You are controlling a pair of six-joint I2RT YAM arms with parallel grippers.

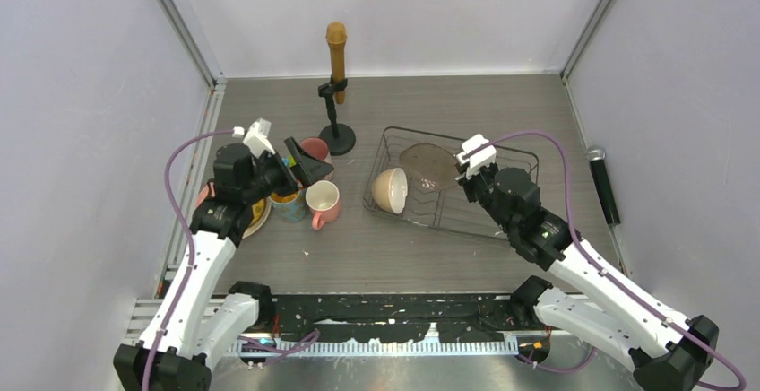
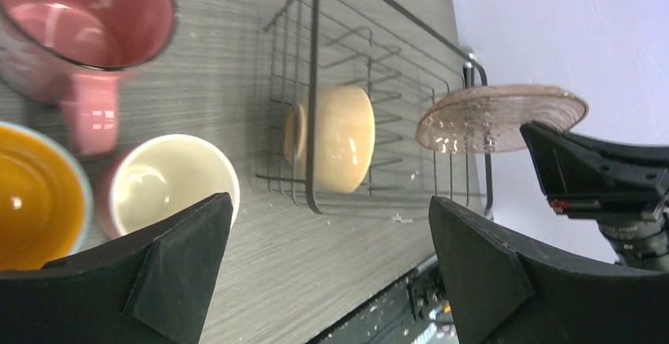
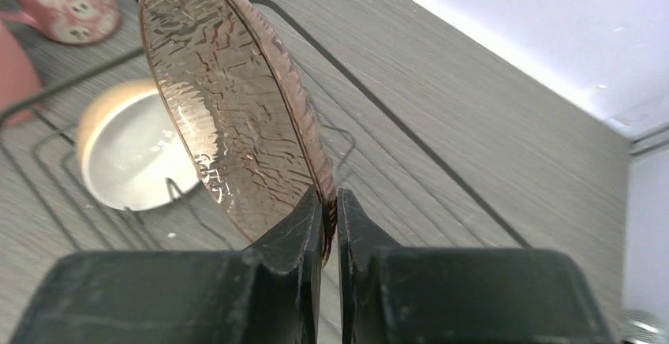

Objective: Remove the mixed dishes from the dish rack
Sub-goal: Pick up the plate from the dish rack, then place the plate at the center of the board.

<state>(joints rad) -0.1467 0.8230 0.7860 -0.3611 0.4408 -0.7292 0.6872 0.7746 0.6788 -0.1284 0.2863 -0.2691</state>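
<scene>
**Dish rack** [image 1: 453,195]: black wire basket, rectangular, with thin upright prongs. It sits right of centre on the grey wood-grain tabletop [image 1: 430,256]. Two dishes are at it.

**Glass plate** [image 3: 229,115]: brownish-pink and translucent, its face rippled like hammered glass, with a thin rim.
- It stands on edge, tilted, over the far part of the rack.
- The right hand [image 3: 330,202] is pinched narrow on its rim, one black finger against each face.
- I cannot tell whether the plate's other edge touches the wires.

**Cream bowl** [image 1: 391,189]: smooth, glazed and round, with a white inside. It lies on its side at the rack's left end, mouth facing right.

**Left of the rack, on the tabletop**, three mugs stand close together:
- pink mug [image 1: 315,149], farthest
- cream-lined mug [image 1: 323,201], pink outside
- yellow-lined mug [image 1: 287,204]

The left hand [image 1: 303,167] hovers over them, fingers spread wide, holding nothing.

**Hard to see:**
- The plate stack [image 1: 260,218] under the left arm shows only as slivers of rim, its pattern unreadable.
- The left wrist view cuts off the mugs at the frame edge.

**Far centre:** microphone stand [image 1: 337,135] with a black round base.
</scene>
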